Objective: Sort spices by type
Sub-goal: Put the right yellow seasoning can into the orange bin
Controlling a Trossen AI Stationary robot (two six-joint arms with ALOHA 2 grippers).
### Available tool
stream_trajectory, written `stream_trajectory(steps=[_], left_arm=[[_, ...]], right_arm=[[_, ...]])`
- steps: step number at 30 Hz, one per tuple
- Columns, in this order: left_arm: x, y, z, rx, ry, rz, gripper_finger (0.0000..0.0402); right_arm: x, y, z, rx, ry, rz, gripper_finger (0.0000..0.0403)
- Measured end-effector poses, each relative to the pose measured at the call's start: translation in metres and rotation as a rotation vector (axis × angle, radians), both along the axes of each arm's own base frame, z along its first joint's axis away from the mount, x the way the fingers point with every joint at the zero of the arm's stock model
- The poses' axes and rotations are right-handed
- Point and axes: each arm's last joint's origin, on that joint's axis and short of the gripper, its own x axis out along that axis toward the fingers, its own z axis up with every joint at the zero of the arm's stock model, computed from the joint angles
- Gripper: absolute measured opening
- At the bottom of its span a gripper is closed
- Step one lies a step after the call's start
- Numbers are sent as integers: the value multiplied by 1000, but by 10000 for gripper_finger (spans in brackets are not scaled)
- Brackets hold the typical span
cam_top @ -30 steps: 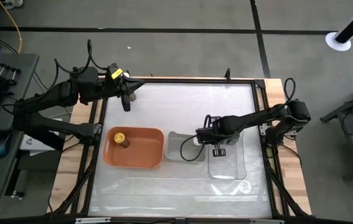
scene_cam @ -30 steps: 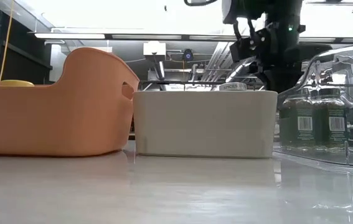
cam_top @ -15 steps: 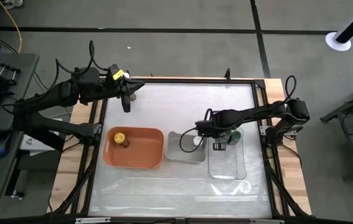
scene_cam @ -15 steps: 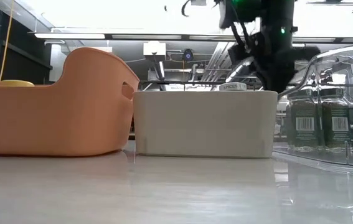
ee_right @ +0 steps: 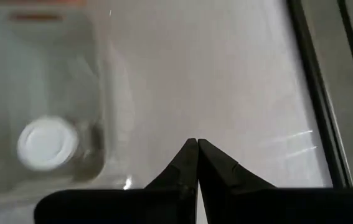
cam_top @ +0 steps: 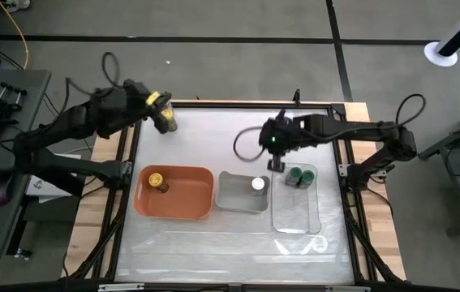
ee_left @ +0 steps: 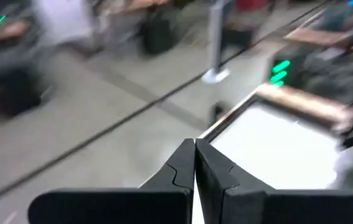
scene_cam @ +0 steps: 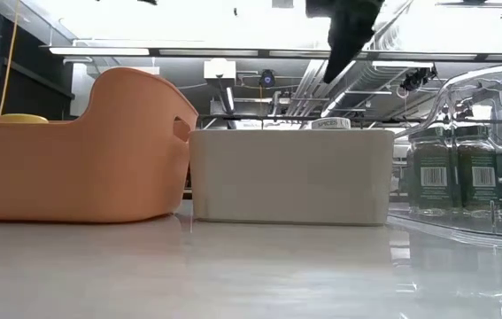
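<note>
Left gripper (cam_top: 165, 120): at the far left corner of the surface (cam_top: 213, 138), jaws pressed together in its wrist view with nothing between them; on the move, clear of the trays.

Orange tray (cam_top: 189, 197): holds one yellow-lidded jar (cam_top: 157, 180), standing at the tray's left end; apparently the place for that type.

Grey tray (cam_top: 231, 195): just right of the orange one, touching or nearly so. Holds one white-lidded jar (cam_top: 258, 184), upright near the right wall.

Right gripper (cam_top: 277, 154): raised above the surface beyond the grey and clear trays, jaws closed tip to tip and empty; judged to be between jars.

Clear tray (cam_top: 294, 215): rightmost. Two green-lidded jars (cam_top: 299, 175) stand side by side at its far end, labels visible through the wall in the low view.

A yellow-lidded jar stands loose at the far left corner; sorting is not yet complete.
</note>
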Motion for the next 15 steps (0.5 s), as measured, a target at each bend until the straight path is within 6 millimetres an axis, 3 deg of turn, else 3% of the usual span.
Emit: stream_trajectory(steps=[3, 6, 10, 12, 15], left_arm=[[4, 27, -21, -92, 147, 166, 0], [6, 67, -50, -218, 340, 323, 0], [4, 121, -87, -461, 443, 459, 0], [5, 132, -102, -565, 467, 491, 0], [8, 135, -116, -584, 465, 545, 0]], right_arm=[[-1, -15, 2, 23, -32, -47, 0], [-3, -25, 1, 51, -37, -71, 0], [-4, -33, 1, 62, -47, -98, 0], [-4, -34, 1, 65, -49, -108, 0], [-4, -34, 1, 71, -52, -107, 0]])
